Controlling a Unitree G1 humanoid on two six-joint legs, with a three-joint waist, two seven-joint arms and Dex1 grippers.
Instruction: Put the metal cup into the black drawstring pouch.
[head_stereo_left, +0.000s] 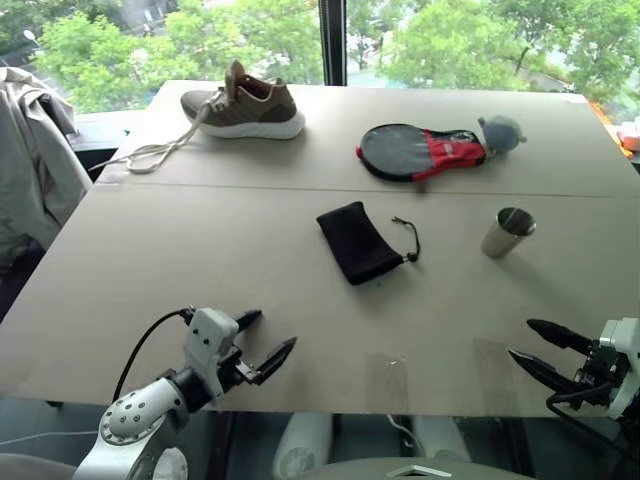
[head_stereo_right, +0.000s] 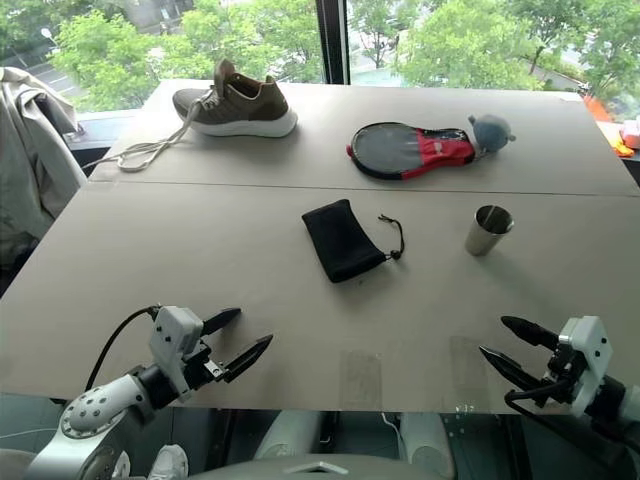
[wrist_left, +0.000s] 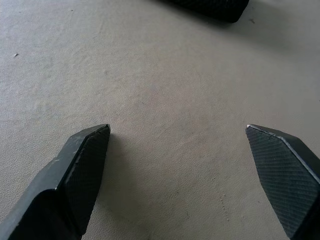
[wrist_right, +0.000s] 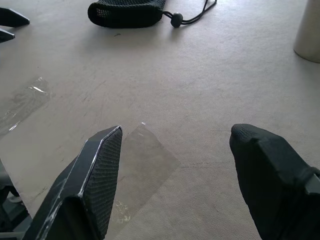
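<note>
A: We're looking over the beige table (head_stereo_left: 200, 260) now. Far across it from our left gripper (head_stereo_left: 262, 340) sits a brown sneaker (head_stereo_left: 243, 103) with a white sole, its pale laces (head_stereo_left: 160, 148) trailing toward the table's left edge.

B: And well beyond our right gripper (head_stereo_left: 538, 350) we've got a black-and-red paddle case (head_stereo_left: 420, 151), with a small grey plush toy (head_stereo_left: 500, 131) touching its right end. A grey jacket (head_stereo_left: 35, 160) hangs off to the left of the table.

A: Anything blocking us?

B: Nothing we can see. Bare tabletop lies between both grippers and the task things, apart from clear tape patches (wrist_right: 145, 160) stuck flat near the front edge.

A: Any writing?

B: None we can read on the shoe, the case or the pouch.

A: The black drawstring pouch (head_stereo_left: 357, 241) lies flat ahead of us, between the two grippers and further out, its thin cord and toggle (head_stereo_left: 408, 243) pointing toward the cup's side.

B: The metal cup (head_stereo_left: 507, 232) stands upright ahead of our right gripper, to the right of the pouch and apart from it. Shiny steel, slightly tapered, no handle.

A: Both grippers hover low over the near edge, fingers spread wide apart, nothing between them.
</note>
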